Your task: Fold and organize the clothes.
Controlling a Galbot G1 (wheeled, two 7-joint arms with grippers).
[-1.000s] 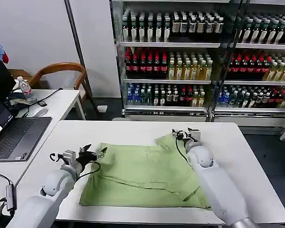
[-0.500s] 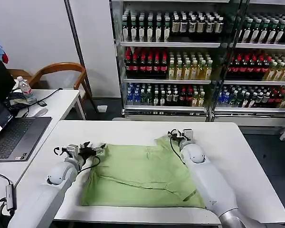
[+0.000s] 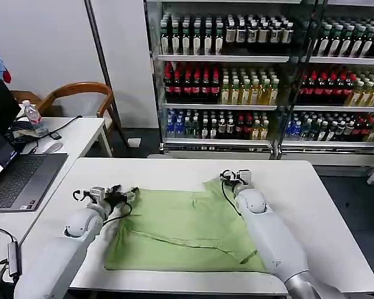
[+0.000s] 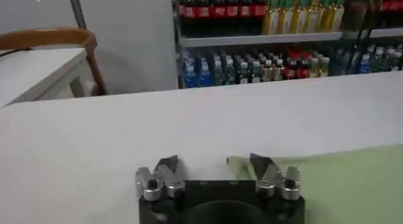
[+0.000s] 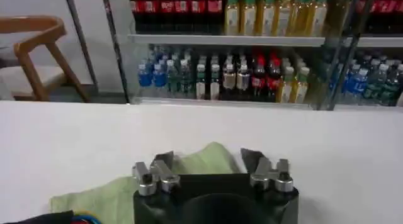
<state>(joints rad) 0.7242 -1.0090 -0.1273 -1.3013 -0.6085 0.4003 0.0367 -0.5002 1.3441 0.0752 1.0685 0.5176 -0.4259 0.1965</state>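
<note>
Left pincer (image 3: pixel 129 194) spread, low at far-left corner of green shirt (image 3: pixel 187 230); corner lies just beside its inner tip. Right pincer (image 3: pixel 229 179) spread over far-right corner. Shirt flat on counter (image 3: pixel 311 205), stretching from both pincers back toward robot body; each arm equally near own corner.

left tool (image 3: pixel 128 194) low, jaws apart, right tool (image 3: pixel 232 179) reaching forward, jaws apart

No words or numbers can be read anywhere. The bottles (image 3: pixel 237 34) on the far shelves (image 3: pixel 237 58) have labels — red, yellow, blue — but the print on them is too small to make out.
</note>
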